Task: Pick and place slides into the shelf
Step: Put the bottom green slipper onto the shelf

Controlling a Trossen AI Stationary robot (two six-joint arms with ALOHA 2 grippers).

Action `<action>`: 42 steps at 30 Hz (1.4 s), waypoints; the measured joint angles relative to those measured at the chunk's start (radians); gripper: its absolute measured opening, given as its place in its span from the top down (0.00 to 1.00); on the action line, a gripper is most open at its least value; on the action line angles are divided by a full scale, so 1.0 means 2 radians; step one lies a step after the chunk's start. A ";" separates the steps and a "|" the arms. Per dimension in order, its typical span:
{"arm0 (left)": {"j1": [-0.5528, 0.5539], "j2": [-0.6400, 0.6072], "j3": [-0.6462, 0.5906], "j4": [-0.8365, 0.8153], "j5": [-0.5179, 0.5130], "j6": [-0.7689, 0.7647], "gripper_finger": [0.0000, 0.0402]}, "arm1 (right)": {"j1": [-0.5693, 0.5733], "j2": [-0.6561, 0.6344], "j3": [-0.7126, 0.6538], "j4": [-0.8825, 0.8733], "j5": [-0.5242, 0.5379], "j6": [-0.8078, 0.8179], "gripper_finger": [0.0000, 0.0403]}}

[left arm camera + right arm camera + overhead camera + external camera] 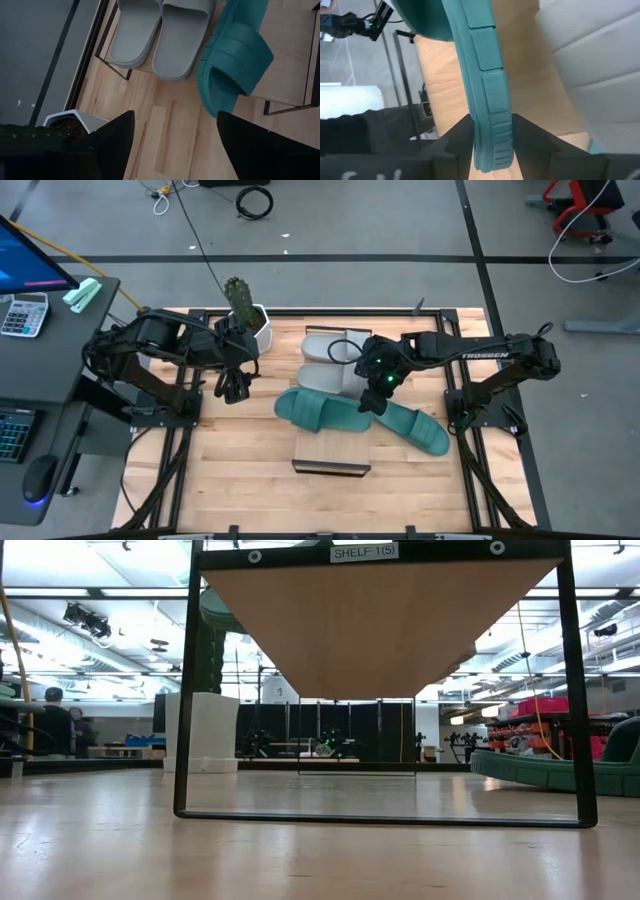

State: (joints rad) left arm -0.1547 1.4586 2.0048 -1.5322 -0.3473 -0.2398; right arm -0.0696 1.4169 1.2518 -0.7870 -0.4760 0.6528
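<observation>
The shelf (335,452) is a long light wood board in a dark frame at the table's middle. Two light grey slides (330,345) (328,378) lie side by side on its far end, also seen in the left wrist view (157,30). One teal slide (318,412) lies across the board, its end overhanging the left edge (235,55). The second teal slide (415,428) rests sole-down on the table, right of the shelf. My right gripper (372,402) is shut on the first teal slide. My left gripper (235,388) is open above the table, left of the shelf. My right gripper pinches the teal slide at its right-hand end (492,135), one finger on each face of the sole, the sole's rim showing edge-on between them. It comes slanting down from the table's right. The slide's other end lies on the shelf board (285,75).
A white pot with a cactus (247,318) stands at the table's far left, just behind my left gripper. The low view looks through the shelf frame (385,630), with the loose teal slide (560,770) at the right. A desk with a keyboard stands left of the table.
</observation>
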 joint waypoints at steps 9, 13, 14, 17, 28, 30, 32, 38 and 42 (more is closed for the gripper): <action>0.000 0.000 0.000 0.000 0.000 0.000 0.28 | 0.000 0.000 0.000 -0.001 0.031 -0.001 0.55; 0.000 0.000 0.000 0.000 0.000 0.000 0.28 | 0.000 0.000 0.000 -0.009 0.032 -0.003 0.52; 0.000 0.000 0.000 0.000 0.000 0.000 0.28 | 0.000 0.000 0.000 -0.014 0.031 -0.003 0.52; 0.000 0.000 0.000 0.000 0.000 0.000 0.28 | 0.000 -0.001 0.000 -0.020 0.025 -0.003 0.51; 0.000 0.000 0.000 0.000 0.000 0.000 0.28 | -0.007 -0.001 0.046 -0.036 0.052 -0.032 0.53; 0.000 0.000 0.000 0.000 0.000 0.000 0.28 | -0.007 -0.001 0.063 -0.034 0.070 -0.046 0.53; 0.000 0.000 0.000 0.000 0.000 0.000 0.28 | -0.007 -0.001 0.075 -0.013 0.088 -0.054 0.54; 0.000 0.000 0.000 0.002 -0.006 0.005 0.28 | -0.006 0.009 0.082 0.039 0.119 -0.071 0.62; 0.000 -0.001 0.000 0.008 -0.010 0.005 0.28 | -0.006 0.028 0.082 0.066 0.153 -0.089 0.72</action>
State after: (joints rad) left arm -0.1547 1.4574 2.0052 -1.5163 -0.3664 -0.2290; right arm -0.0822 1.4732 1.4155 -0.6553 -0.1708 0.4745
